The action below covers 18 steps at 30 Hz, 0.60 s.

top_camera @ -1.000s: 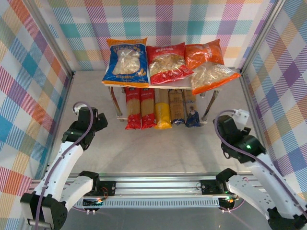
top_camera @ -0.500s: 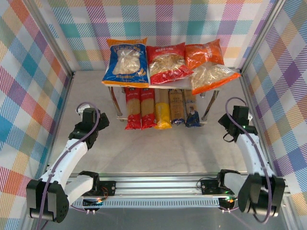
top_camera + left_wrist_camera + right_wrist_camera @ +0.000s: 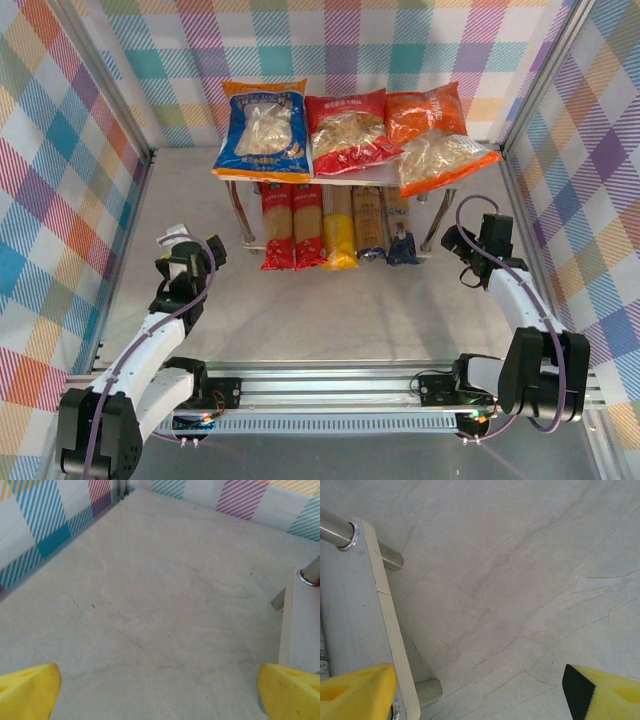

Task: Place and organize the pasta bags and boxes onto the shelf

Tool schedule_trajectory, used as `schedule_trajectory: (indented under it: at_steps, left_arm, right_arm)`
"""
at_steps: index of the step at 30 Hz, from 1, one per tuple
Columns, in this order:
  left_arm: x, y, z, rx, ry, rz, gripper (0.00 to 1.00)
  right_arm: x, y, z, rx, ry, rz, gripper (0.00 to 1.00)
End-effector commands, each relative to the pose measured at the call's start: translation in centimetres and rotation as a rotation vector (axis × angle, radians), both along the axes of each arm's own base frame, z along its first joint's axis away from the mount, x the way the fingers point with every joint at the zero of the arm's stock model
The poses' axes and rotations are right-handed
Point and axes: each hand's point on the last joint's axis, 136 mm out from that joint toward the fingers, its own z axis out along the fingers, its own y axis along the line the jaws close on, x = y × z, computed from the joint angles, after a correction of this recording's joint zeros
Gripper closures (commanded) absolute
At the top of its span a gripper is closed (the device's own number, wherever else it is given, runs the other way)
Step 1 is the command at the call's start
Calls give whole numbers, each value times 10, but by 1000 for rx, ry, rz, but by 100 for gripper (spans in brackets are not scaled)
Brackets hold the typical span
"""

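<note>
**Right arm swings in beside the shelf, empty**

The right gripper [image 3: 462, 250] comes down beside the shelf's [image 3: 340, 182] right leg, its jaws widening, now spread on nothing. The left gripper [image 3: 187, 262] drifts back, spread wide over bare table [image 3: 330, 310]. Bags [image 3: 345, 130] fill the top tier, packs [image 3: 338, 228] line the lower. It looks finished, bar the overhanging orange bag [image 3: 430, 130].
</note>
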Motion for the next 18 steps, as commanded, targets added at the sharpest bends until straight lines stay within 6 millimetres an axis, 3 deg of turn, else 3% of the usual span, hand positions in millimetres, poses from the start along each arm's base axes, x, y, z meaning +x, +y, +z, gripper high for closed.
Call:
schedule_trajectory:
  at_steps: [1, 7, 11, 15, 18]
  left_arm:
    - [13, 5, 11, 77, -101, -2, 0]
    - [43, 7, -28, 113, -75, 25, 0]
    - [67, -1, -33, 141, -53, -23, 0]
    - [78, -33, -55, 161, -33, -211, 0]
    - [78, -39, -65, 152, -25, -263, 0]
  right_arm:
    - [5, 0, 8, -34, -74, 38, 13]
    - [3, 0, 1, -42, -87, 53, 13]
    - [-1, -3, 2, -72, -108, 52, 12]
    - [-2, -4, 8, -102, -180, 57, 12]
    - [-4, -6, 16, -133, -237, 53, 12]
